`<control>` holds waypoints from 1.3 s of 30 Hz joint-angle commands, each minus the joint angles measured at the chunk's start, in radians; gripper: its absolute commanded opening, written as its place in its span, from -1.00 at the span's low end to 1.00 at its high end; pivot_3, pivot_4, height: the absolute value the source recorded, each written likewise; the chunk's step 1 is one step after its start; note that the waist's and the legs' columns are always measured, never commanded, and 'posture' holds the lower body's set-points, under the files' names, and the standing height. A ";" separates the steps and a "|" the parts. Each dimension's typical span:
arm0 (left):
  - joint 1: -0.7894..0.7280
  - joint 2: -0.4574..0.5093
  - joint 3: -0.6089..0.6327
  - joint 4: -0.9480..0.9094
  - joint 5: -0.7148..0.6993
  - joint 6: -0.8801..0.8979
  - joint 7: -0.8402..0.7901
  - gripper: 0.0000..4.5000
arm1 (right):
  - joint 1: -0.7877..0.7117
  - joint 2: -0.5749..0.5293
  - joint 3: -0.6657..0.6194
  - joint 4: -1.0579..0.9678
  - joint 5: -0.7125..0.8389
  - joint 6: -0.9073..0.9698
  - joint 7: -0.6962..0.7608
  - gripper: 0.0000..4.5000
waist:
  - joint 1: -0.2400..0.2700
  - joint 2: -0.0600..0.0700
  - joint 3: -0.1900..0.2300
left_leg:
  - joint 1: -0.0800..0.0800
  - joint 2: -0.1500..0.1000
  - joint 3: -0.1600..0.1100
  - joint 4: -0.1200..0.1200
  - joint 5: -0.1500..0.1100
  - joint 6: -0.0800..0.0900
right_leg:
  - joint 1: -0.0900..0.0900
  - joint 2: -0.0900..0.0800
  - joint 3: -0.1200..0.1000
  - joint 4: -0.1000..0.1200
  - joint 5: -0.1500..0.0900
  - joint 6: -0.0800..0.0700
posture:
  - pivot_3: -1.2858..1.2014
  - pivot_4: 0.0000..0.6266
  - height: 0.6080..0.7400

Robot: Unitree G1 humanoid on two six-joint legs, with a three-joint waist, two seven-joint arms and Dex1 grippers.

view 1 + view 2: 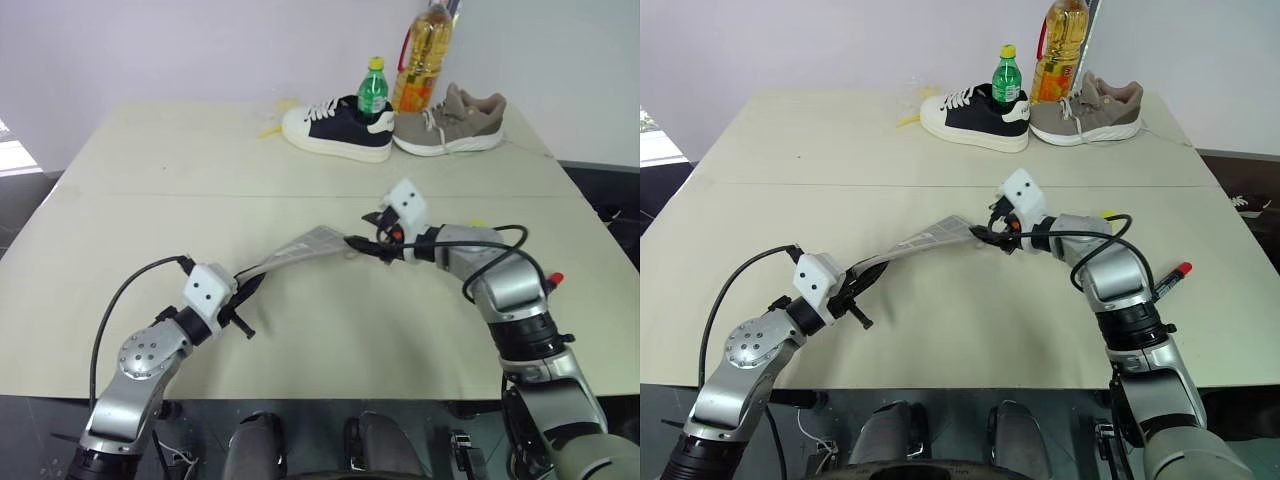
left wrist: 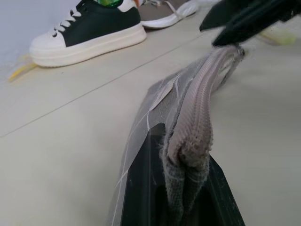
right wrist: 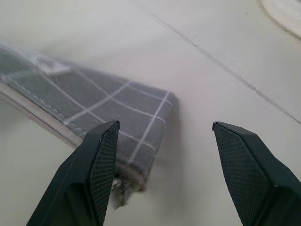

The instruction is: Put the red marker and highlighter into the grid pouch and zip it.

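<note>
our left gripper (image 2: 181,188) pinching one end of the grid pouch (image 1: 300,250) lifted above the desk (image 1: 150,160) middle, our right gripper (image 3: 164,165) spread wide at its other end, red marker (image 1: 1170,277) near the desk's right edge

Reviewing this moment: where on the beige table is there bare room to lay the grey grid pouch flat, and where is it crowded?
Bare tabletop spreads left of the grey grid-lined fabric pouch up to the far edge, and along the near edge between the left gripper and right gripper. Crowded: the far edge, with the black-and-white sneaker, green bottle, oil bottle and tan sneaker. A red-capped marker lies at the right.
</note>
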 commanded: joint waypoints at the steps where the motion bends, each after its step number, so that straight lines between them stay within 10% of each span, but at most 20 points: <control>1: -0.004 -0.005 0.006 -0.011 0.012 0.001 0.001 -1.00 | -0.003 -0.032 -0.065 -0.073 0.072 0.020 0.042 0.45 | -0.001 0.000 0.000 | 0.000 0.000 0.000 0.000 0.000 0.000 | 0.000 0.000 0.000 0.000 0.000 0.000 | 0.03 -0.52 0.47; 14: -0.017 -0.029 -0.011 -0.021 0.024 0.012 -0.010 -1.00 | -0.004 0.063 0.032 0.043 -0.022 0.019 -0.098 0.45 | -0.005 0.001 0.000 | 0.000 0.000 0.000 0.000 0.000 0.000 | 0.002 0.000 0.000 0.000 0.000 0.000 | 0.03 -0.52 0.47; 22: -0.016 -0.039 -0.017 -0.030 0.038 0.022 0.000 -1.00 | -0.027 0.081 0.067 0.036 -0.046 0.025 -0.102 -0.99 | -0.004 0.001 0.000 | 0.000 0.000 0.000 0.000 0.000 0.000 | 0.001 0.000 0.000 0.000 0.000 0.000 | 0.03 -0.52 0.47; 39: -0.153 -0.156 -0.195 0.025 0.147 0.114 0.031 -1.00 | -0.054 -0.031 0.328 -0.230 -0.184 0.136 -0.024 -0.99 | -0.003 0.000 0.000 | 0.000 -0.001 0.000 0.000 0.000 0.000 | 0.002 0.000 0.000 0.000 0.000 0.000 | 0.03 -0.52 0.47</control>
